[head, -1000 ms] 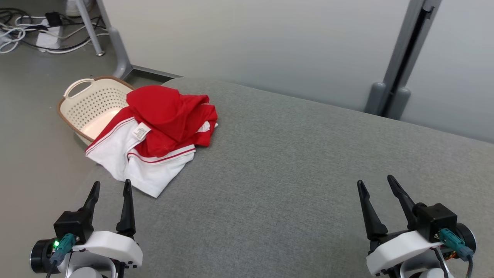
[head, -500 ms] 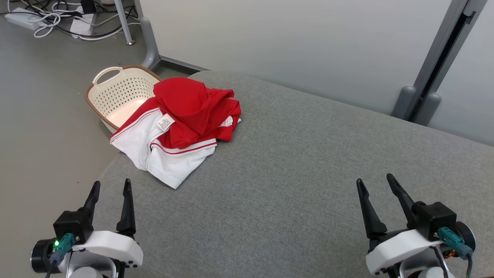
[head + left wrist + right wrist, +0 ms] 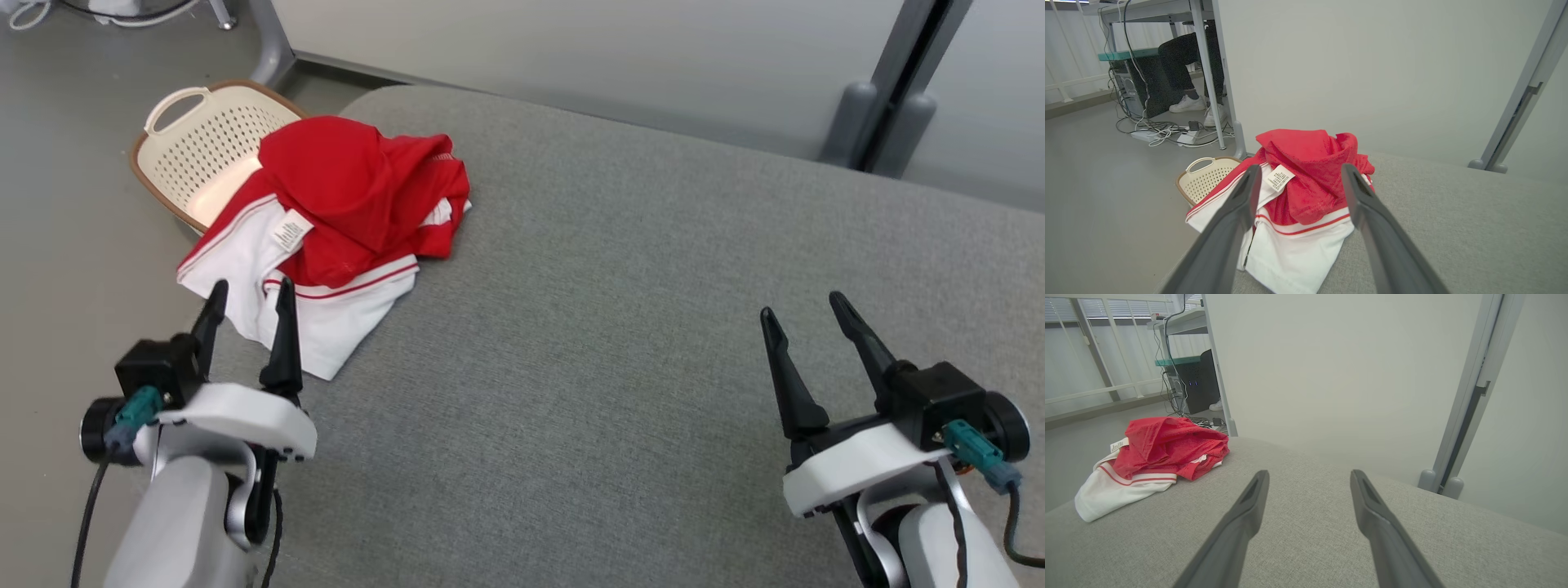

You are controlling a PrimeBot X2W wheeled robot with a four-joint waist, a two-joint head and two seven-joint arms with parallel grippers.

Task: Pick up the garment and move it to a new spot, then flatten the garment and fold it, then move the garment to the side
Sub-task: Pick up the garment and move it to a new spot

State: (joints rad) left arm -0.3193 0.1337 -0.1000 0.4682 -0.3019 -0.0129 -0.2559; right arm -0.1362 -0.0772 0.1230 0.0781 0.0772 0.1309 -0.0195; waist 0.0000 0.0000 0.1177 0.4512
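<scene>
A crumpled red and white garment [image 3: 343, 204] lies at the far left corner of the grey padded table [image 3: 620, 327], its white hem hanging over the left edge. My left gripper [image 3: 251, 286] stands open just short of it, its fingertips at the white hem. The left wrist view has the garment [image 3: 1306, 188] straight ahead between the open fingers of the left gripper [image 3: 1301, 167]. At the right, my right gripper [image 3: 802, 304] stands open over bare table with nothing in it. From the right gripper [image 3: 1309, 472] the garment [image 3: 1163, 453] lies far off to the left.
A cream perforated basket [image 3: 192, 139] sits on the floor behind the table's left corner, partly under the garment. A grey partition post [image 3: 890, 106] stands behind the table. Cables [image 3: 1163, 132] and a seated person's feet [image 3: 1188, 104] are under a desk beyond.
The head camera has turned and tilted down, shifting the whole picture. Both arms have reached forward; the left gripper's tips have come up to the garment's white hem. Both grippers stay open.
</scene>
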